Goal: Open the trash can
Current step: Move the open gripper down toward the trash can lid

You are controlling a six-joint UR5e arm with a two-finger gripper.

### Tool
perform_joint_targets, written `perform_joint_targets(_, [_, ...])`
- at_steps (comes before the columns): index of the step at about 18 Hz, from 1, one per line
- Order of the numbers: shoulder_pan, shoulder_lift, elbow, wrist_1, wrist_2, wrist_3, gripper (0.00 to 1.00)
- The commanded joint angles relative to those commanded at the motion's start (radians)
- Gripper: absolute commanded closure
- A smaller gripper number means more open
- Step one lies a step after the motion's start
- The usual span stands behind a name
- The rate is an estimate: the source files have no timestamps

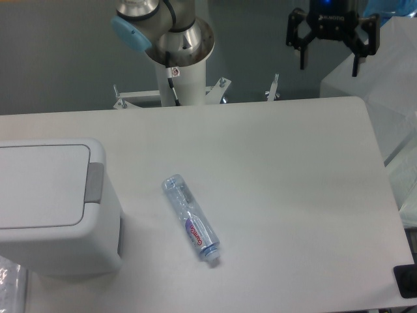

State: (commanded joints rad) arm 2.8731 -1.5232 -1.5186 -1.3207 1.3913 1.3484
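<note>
**Bin closed; gripper high and clear**

The bin (55,205) stands at the left edge of the table (293,195), partly cut off by the frame. Its flat lid (40,186) lies shut, the grey tab (95,182) on its right side. Contents cannot be seen. A clear bottle (191,219) lies on its side near mid-table, cap toward the front, apart from the bin; whether it holds liquid cannot be told. The gripper (331,60) hangs above the far right corner, fingers spread, holding nothing, well apart from the bin.
</note>
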Motion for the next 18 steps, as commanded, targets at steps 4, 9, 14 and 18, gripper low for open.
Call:
perform_joint_targets(4, [-0.002,0.003,-0.002,0.002,0.005,-0.005,0.0])
perform_joint_targets(9, [-0.024,0.005,-0.002,0.0,-0.015,-0.079,0.0])
perform_joint_targets(14, [-0.074,0.012,-0.015,0.002,-0.025,-0.192,0.0])
perform_joint_targets(18, [-0.144,0.003,-0.014,0.003,-0.023,-0.32,0.0])
